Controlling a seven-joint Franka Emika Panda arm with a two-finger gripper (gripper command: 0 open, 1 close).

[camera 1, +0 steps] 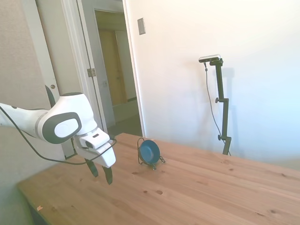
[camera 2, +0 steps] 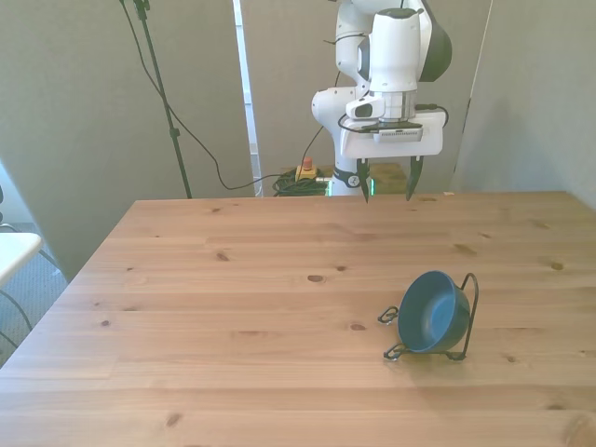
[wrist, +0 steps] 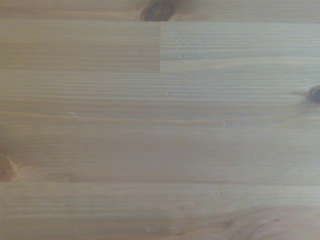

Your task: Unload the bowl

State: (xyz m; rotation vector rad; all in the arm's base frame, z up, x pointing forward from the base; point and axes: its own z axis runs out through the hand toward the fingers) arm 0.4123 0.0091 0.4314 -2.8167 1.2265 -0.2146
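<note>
Starting at the side view's left, you have the white Franka arm (camera 1: 56,123) reaching in over the wooden table (camera 1: 197,197). Its gripper (camera 1: 101,174) points down and hangs just above the boards near the table's edge, with nothing between the fingers. In the front view the gripper (camera 2: 388,191) shows its two dark fingers spread wide apart, empty, above the far edge of the table (camera 2: 233,307).

Moving right in the side view, you come to the bowl (camera 1: 149,151), small, round and dark blue-teal. It stands on its edge in a thin black wire rack (camera 1: 140,152), tipped so that its hollow faces toward the side camera. Rack and bowl sit on the table, well apart from the gripper.

In the front view you find the bowl (camera 2: 431,314) toward the front view's right, nearer the camera than the gripper, its opening turned toward the front view's left. The wire rack (camera 2: 468,312) loops up behind it and its small feet rest on the wood on either side. The bowl is still loaded in the rack.

Your wrist view shows only pale wood grain of the table (wrist: 160,130), slightly soft, with a dark knot (wrist: 157,10) at one edge.
</note>
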